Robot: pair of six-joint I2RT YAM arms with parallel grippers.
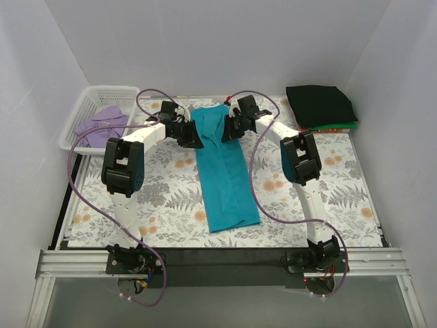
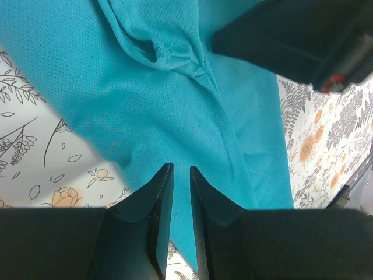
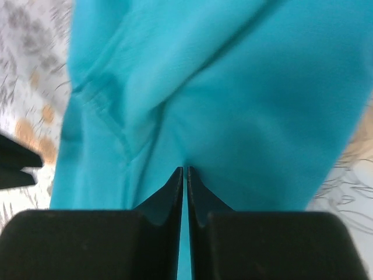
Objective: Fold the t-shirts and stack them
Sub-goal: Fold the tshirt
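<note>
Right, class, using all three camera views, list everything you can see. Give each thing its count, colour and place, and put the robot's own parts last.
teal t-shirt: 1, teal, a long strip down the middle of the table
lavender t-shirt: 1, purple, crumpled in the basket
basket: 1, white lattice, far left corner
black t-shirt: 1, black, folded, far right corner
cloth edges: green and orange-red, under the black t-shirt
table cloth: 1, white with a grey and orange floral print, covering the table
left gripper: 1, black, slightly open over the teal t-shirt's far end
right gripper: 1, black, closed on the same end
</note>
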